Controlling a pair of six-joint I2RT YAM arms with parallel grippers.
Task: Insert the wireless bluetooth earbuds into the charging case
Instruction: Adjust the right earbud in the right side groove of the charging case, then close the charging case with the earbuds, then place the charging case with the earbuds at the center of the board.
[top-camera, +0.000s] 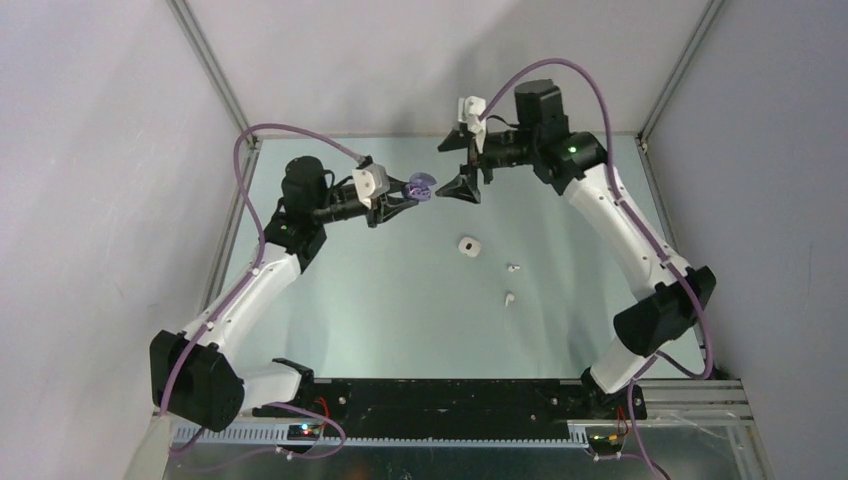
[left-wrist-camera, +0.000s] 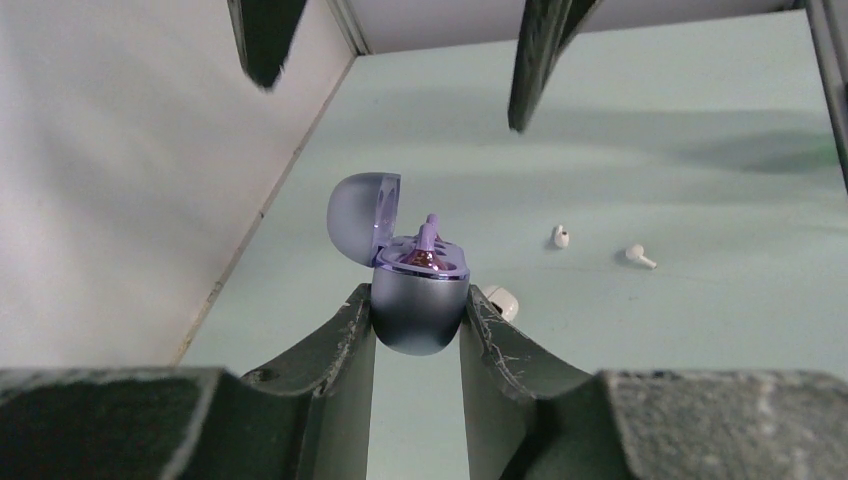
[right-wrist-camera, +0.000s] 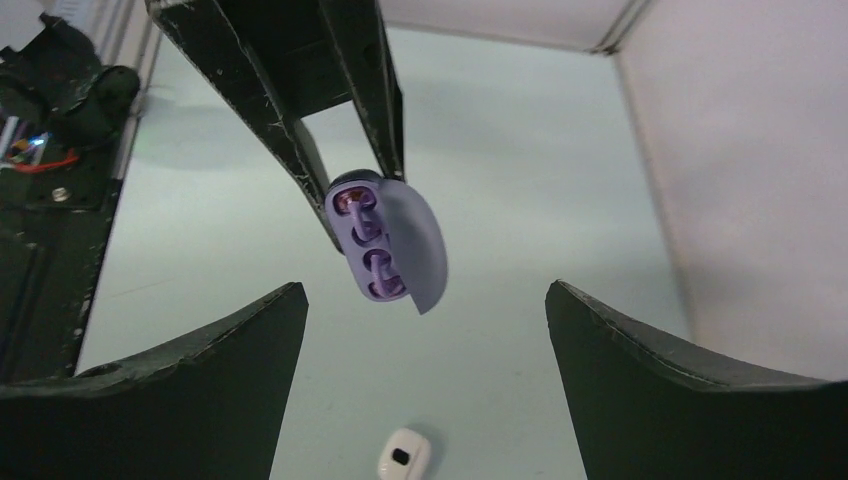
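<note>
My left gripper (top-camera: 407, 198) is shut on a purple charging case (top-camera: 419, 187) and holds it above the table at the back. The case (left-wrist-camera: 418, 300) has its lid open, and a purple earbud (left-wrist-camera: 429, 238) sticks up from it. In the right wrist view the case (right-wrist-camera: 385, 240) shows two purple earbuds (right-wrist-camera: 372, 250) seated in its wells. My right gripper (top-camera: 462, 168) is open and empty, just right of the case. A white case (top-camera: 468, 246) and two white earbuds (top-camera: 513, 268) (top-camera: 509, 298) lie on the table.
The table (top-camera: 380, 310) is a pale green surface with grey walls at the left, back and right. The arm bases stand on a black rail (top-camera: 440, 400) at the near edge.
</note>
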